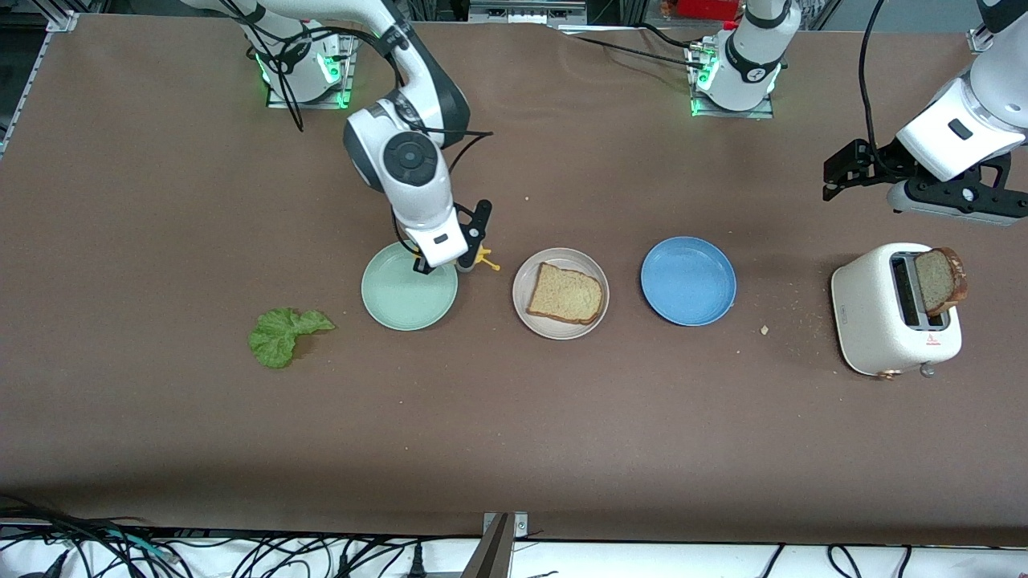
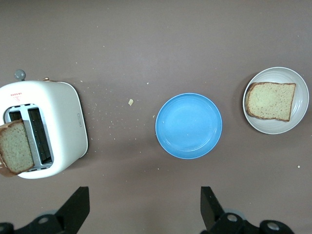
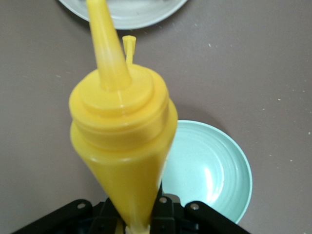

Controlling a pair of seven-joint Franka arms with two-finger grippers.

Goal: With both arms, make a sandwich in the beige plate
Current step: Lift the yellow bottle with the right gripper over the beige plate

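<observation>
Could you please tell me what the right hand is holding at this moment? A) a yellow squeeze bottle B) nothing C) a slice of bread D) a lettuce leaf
A: the right hand is shut on a yellow squeeze bottle, by the mint-green plate, while the lettuce leaf lies on the table and one slice of bread rests on the beige plate.

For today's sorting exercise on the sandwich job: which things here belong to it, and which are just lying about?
Belong to the job:
beige plate
bread slice on it
second slice in the toaster
lettuce leaf
yellow squeeze bottle, held by right gripper
left gripper, open over the table

Lying about:
mint-green plate
blue plate
</observation>
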